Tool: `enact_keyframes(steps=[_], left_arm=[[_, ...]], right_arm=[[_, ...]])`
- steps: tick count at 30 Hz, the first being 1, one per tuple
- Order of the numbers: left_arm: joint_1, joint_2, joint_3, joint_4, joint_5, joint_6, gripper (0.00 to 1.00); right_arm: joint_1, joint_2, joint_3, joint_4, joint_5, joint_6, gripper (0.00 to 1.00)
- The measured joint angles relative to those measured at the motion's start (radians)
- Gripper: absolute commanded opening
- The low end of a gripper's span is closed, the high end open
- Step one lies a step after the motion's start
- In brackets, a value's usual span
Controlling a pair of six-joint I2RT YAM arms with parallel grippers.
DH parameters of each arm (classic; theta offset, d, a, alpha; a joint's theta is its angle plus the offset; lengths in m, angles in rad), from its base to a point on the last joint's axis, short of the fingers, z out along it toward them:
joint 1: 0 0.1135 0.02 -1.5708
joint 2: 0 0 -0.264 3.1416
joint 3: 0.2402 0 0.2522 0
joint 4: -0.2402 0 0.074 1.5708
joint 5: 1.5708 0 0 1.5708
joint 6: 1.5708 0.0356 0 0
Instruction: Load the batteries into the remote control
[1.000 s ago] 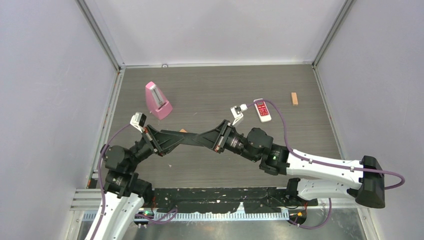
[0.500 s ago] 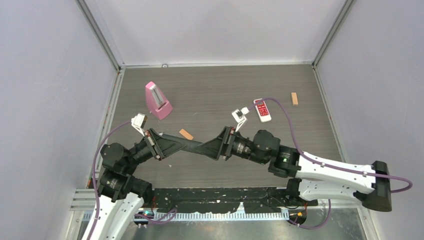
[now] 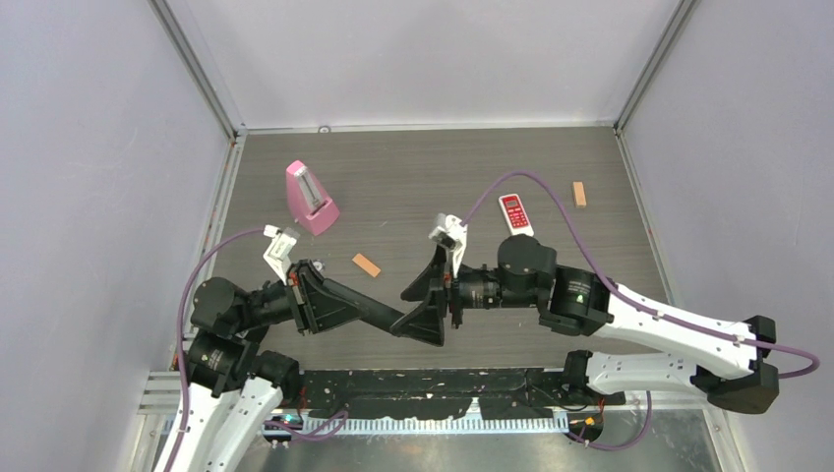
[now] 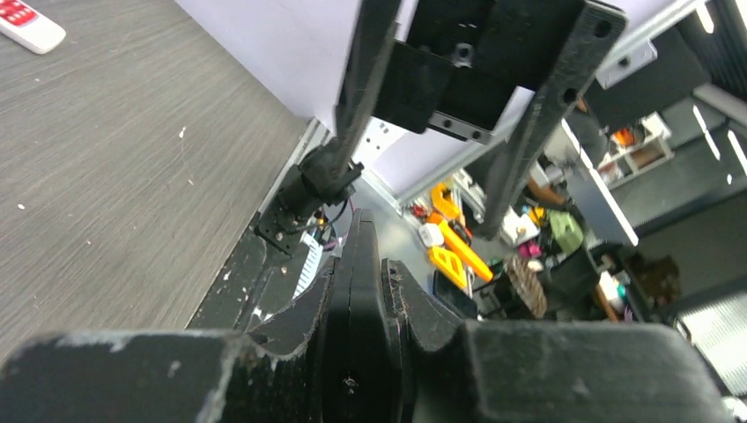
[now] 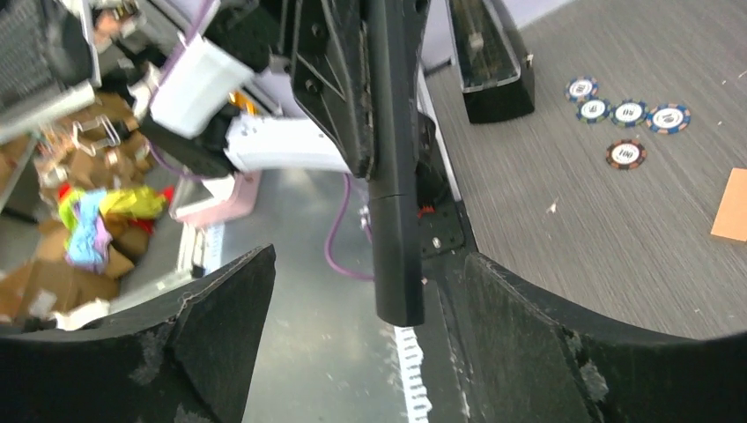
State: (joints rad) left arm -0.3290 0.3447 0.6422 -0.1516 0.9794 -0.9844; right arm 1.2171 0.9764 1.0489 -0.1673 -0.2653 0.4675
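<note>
1. Left gripper [image 3: 398, 322]: extended to the right, high over the near centre of the table [image 3: 413, 167]. In the left wrist view its fingers [image 4: 357, 291] are closed on a black tube visible between them.

2. Right gripper [image 3: 417, 317]: pointed to the left, facing the left gripper. In the right wrist view its fingers [image 5: 225, 330] are spread wide apart and hold nothing. The free end of the black tube sits in the gap between them. Whether the two grippers touch cannot be determined.

3. Remote control [image 3: 515, 214]: red and white, lying flat on the table to the far right of both grippers and well apart from them. A purple cable [image 3: 511, 183] from the right arm arches past its far end.

4. Batteries: cannot be made out in any view.

5. Other items on the table:
- Pink metronome [image 3: 310, 197], upright, at the far left.
- Tan wooden block [image 3: 366, 265], lying flat just beyond the left arm, between the metronome and the grippers.
- Second tan wooden block [image 3: 580, 194], at the far right, beyond the remote control.
- Five poker chips [image 5: 629, 113], seen only in the right wrist view: four in a row and one apart, lying flat near the first block.
</note>
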Motion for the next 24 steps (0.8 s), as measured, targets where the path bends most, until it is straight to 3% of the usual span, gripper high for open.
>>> enact_keyframes(steps=[8,18,22,24], left_arm=[[0.0,0.0,0.002,0.002,0.106,0.084,0.0],[0.0,-0.001,0.002,0.027,0.174,0.111,0.0],[0.0,-0.003,-0.002,0.04,0.188,0.13,0.0],[0.0,-0.003,-0.003,0.045,0.191,0.135,0.02]], right_arm=[[0.0,0.098,0.021,-0.105,-0.151,-0.186,0.66],[0.0,0.154,0.021,-0.054,-0.234,-0.234,0.48],[0.0,0.18,0.021,-0.011,-0.251,-0.224,0.35],[0.001,0.185,0.021,0.002,-0.258,-0.219,0.19]])
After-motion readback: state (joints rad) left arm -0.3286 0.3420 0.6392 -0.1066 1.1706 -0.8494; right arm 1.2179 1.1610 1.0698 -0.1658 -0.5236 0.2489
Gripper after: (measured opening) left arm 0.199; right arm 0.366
